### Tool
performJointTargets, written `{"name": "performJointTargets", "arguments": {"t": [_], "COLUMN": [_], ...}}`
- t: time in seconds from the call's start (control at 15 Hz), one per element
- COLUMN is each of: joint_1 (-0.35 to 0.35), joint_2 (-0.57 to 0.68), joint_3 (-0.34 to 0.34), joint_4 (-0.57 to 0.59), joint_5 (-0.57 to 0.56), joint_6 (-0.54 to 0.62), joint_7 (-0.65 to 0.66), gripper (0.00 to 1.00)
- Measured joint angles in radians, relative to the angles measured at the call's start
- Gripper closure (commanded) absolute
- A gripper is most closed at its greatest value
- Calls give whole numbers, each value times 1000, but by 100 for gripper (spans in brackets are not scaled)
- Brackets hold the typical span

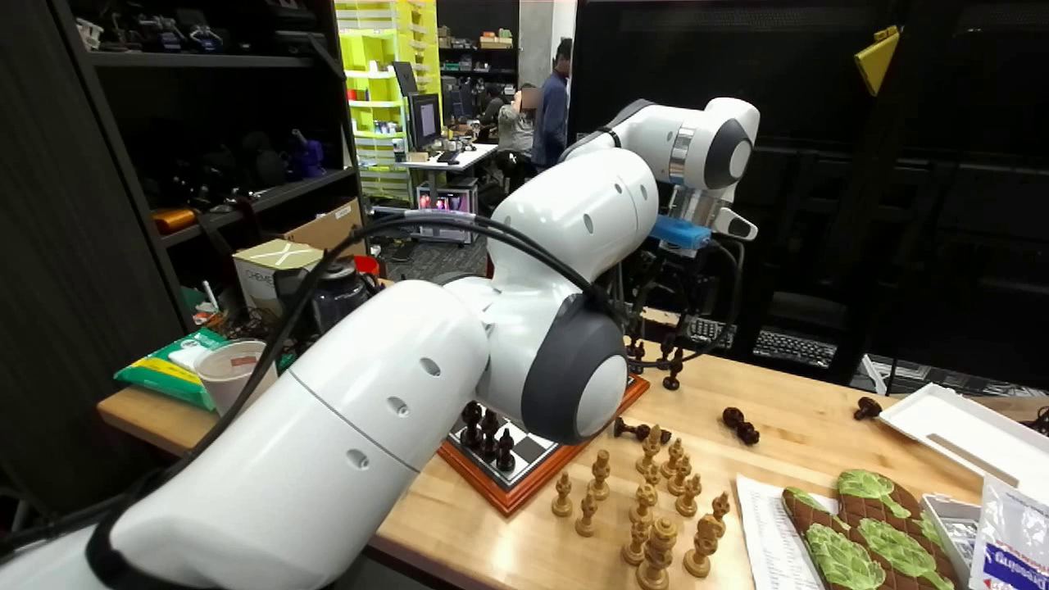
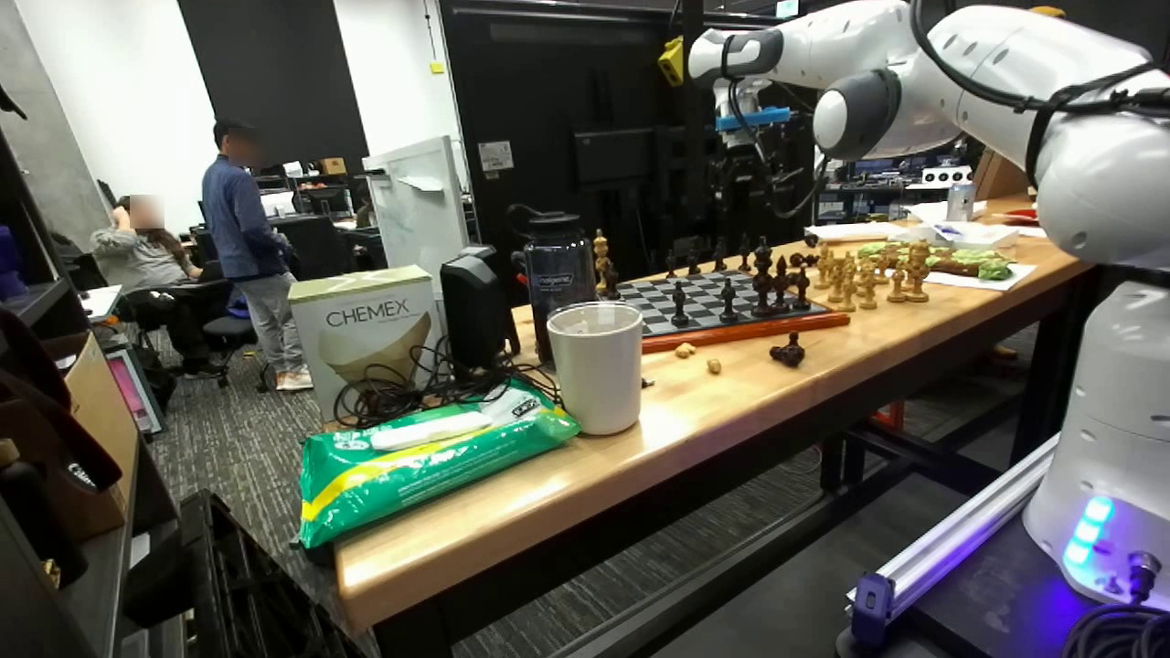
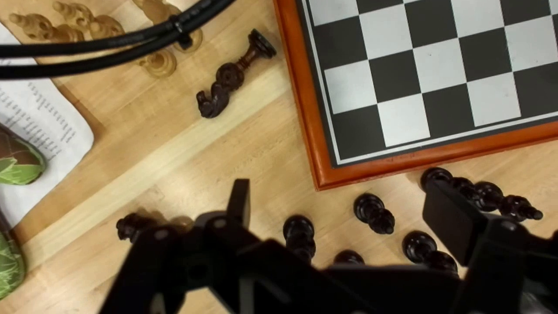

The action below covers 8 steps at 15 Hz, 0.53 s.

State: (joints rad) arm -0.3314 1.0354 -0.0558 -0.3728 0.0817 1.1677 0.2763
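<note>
Near the chessboard (image 3: 418,78), cup (image 2: 596,375) and bottle (image 2: 558,265)

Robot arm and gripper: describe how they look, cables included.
The arm is glossy white and rounded, with dark grey joint covers; black cables run along it. The gripper is black, with two blocky, flat-faced fingers; a bright blue part sits near it. Blue lights glow on the white base.
</note>
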Motion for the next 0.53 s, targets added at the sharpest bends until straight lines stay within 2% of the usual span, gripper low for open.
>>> {"name": "performJointTargets", "arguments": {"t": [0.53], "joint_1": [-10], "joint_2": [20], "joint_3": [0], "joint_4": [0], "joint_5": [0], "joint_6": [102], "joint_7": [-57], "gripper": [0]}}
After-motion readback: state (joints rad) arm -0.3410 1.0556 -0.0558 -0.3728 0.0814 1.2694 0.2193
